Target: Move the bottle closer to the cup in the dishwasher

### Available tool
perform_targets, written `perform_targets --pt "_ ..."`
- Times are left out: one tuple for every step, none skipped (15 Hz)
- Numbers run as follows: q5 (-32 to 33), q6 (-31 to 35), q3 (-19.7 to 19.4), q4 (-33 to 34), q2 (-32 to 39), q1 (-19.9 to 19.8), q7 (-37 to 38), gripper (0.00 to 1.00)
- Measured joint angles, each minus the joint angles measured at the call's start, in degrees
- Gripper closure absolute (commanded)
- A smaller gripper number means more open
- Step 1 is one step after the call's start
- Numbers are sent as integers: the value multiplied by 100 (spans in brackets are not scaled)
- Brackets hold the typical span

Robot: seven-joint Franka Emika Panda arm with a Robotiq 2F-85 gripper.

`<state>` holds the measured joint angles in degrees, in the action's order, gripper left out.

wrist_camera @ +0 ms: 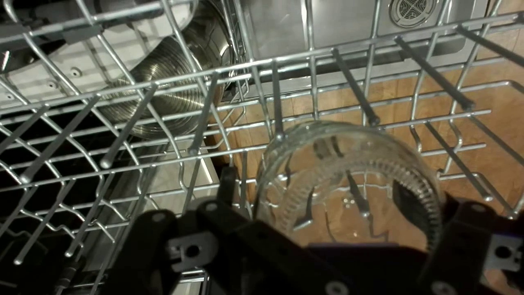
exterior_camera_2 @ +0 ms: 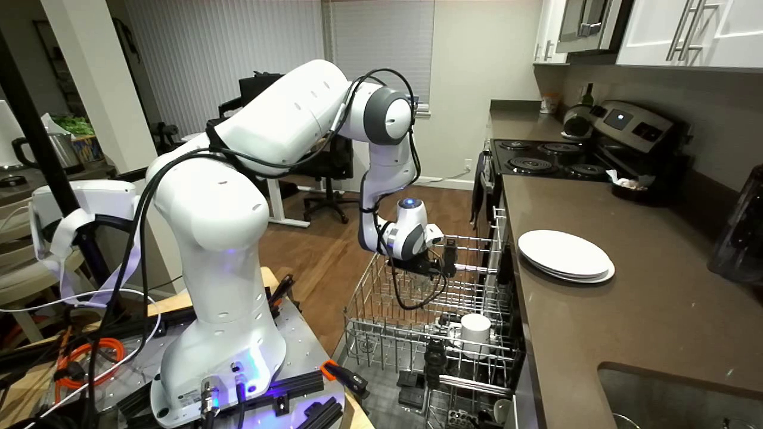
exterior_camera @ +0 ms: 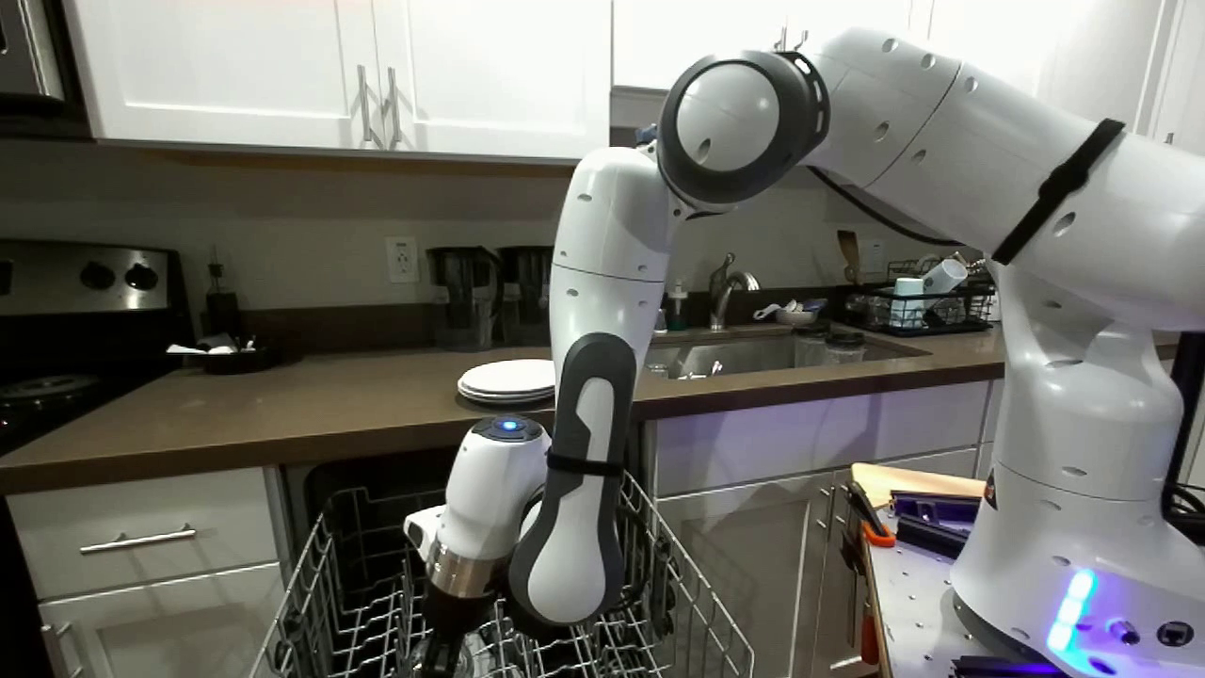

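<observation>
A clear round glass container [wrist_camera: 348, 139], which looks like the bottle, stands among the prongs of the dishwasher rack [wrist_camera: 262, 63] in the wrist view. My gripper [wrist_camera: 327, 192] is open around it. A gap shows between the left finger and the glass; the right finger is close to its side, and contact there cannot be told. In an exterior view the gripper [exterior_camera: 441, 652] points down into the rack, the glass [exterior_camera: 478, 652] partly behind it. A white cylinder with a side handle, which looks like the cup [exterior_camera_2: 475, 332], stands on the rack, nearer that camera than the gripper [exterior_camera_2: 441, 265].
The pulled-out rack [exterior_camera_2: 387, 326] has many upright prongs. A round metal pan [wrist_camera: 176, 88] lies below it. The brown countertop [exterior_camera_2: 596, 333] edge runs along the rack, with white plates [exterior_camera_2: 566, 256] on it. White drawers [exterior_camera: 141, 527] flank the dishwasher.
</observation>
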<state>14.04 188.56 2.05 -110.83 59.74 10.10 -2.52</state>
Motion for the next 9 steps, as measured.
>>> perform_targets --pt "0 0 18 -6 -1 3 0 38" --pt "-2 0 24 -17 -8 14 0 39" --pt "-6 0 14 -29 -22 28 0 39" --pt "-7 -1 3 -37 -30 43 0 39" --pt "-9 -1 -9 -38 -33 58 0 39" --pt "-13 -1 -22 -39 -35 76 0 39" --pt "-22 -4 -34 -43 -41 93 0 39" --pt "-32 -10 -52 -49 -50 118 0 39" --pt "-53 -21 -77 -55 -62 154 0 39"
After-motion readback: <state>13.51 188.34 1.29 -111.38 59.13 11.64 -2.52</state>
